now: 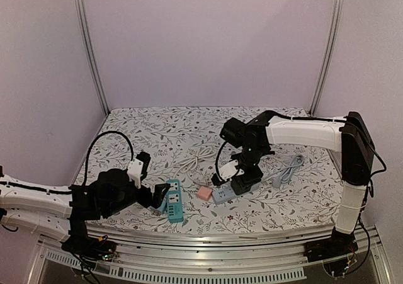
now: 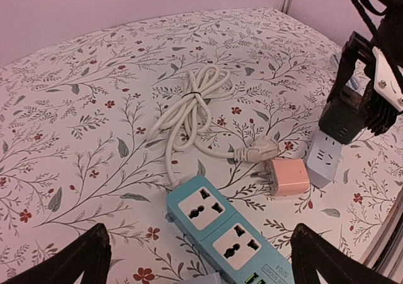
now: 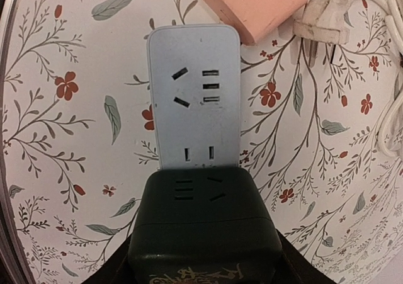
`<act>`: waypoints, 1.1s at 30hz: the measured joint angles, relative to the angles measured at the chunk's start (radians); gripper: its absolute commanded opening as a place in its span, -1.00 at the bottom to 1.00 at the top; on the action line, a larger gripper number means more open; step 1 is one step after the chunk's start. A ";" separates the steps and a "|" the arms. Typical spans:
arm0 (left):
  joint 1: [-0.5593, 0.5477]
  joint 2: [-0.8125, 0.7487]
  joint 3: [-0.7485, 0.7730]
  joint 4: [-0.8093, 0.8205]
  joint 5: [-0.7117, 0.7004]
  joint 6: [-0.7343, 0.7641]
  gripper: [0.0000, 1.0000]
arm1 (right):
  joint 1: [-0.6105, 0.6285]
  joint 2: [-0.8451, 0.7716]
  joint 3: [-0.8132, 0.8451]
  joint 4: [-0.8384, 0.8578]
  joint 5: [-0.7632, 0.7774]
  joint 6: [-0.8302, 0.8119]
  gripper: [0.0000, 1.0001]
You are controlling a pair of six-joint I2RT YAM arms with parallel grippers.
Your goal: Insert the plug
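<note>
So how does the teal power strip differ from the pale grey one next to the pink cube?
The teal power strip has white socket plates; the pale grey strip has slots cut straight into its own face. The teal power strip lies uncovered; the pale grey strip has a dark block over one end, held in the right gripper. Both lie flat on the flowered cloth.

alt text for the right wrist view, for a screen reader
A dark adapter fills the bottom of the frame, covering the near end of a grey power strip on a floral cloth. A pink adapter and a white plug lie by the strip's far end.
</note>
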 measured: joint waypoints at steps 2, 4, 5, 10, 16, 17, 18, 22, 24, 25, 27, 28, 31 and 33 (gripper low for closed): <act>0.000 -0.003 0.000 0.000 0.001 0.000 0.98 | 0.000 -0.004 -0.003 0.002 0.000 0.005 0.32; 0.000 -0.006 0.000 0.000 0.001 0.000 0.98 | 0.000 -0.013 -0.015 0.014 0.000 0.009 0.97; 0.000 -0.006 0.000 0.000 0.002 0.000 0.99 | 0.000 -0.018 -0.023 0.022 0.005 0.019 0.98; 0.000 -0.007 0.000 0.000 0.004 0.000 0.99 | -0.009 -0.022 -0.075 0.037 0.035 0.031 0.98; 0.000 -0.018 0.000 -0.001 0.008 -0.001 0.99 | -0.013 -0.135 -0.076 0.048 0.036 0.042 0.98; 0.000 -0.018 0.000 -0.001 0.008 -0.001 0.98 | -0.013 -0.168 -0.077 0.055 0.036 0.045 0.98; 0.000 -0.018 0.000 -0.003 0.009 -0.002 0.98 | -0.013 -0.200 -0.080 0.060 0.037 0.048 0.98; 0.000 -0.018 0.005 -0.012 0.009 -0.009 0.99 | -0.015 -0.310 -0.106 0.104 0.063 0.073 0.98; 0.000 -0.016 0.011 -0.018 0.010 -0.016 0.98 | -0.016 -0.358 -0.137 0.145 0.083 0.101 0.98; 0.000 -0.014 0.014 -0.022 0.012 -0.019 0.99 | -0.018 -0.380 -0.159 0.172 0.087 0.118 0.98; 0.000 -0.007 0.025 -0.035 0.016 -0.025 0.98 | -0.020 -0.420 -0.209 0.220 0.090 0.143 0.98; 0.000 -0.001 0.033 -0.045 0.021 -0.027 0.98 | -0.020 -0.447 -0.246 0.254 0.091 0.161 0.98; 0.000 0.027 0.064 -0.078 0.035 -0.027 0.99 | -0.019 -0.509 -0.320 0.323 0.095 0.217 0.98; 0.000 0.056 0.093 -0.102 0.049 -0.024 0.97 | -0.018 -0.541 -0.351 0.366 0.113 0.275 0.98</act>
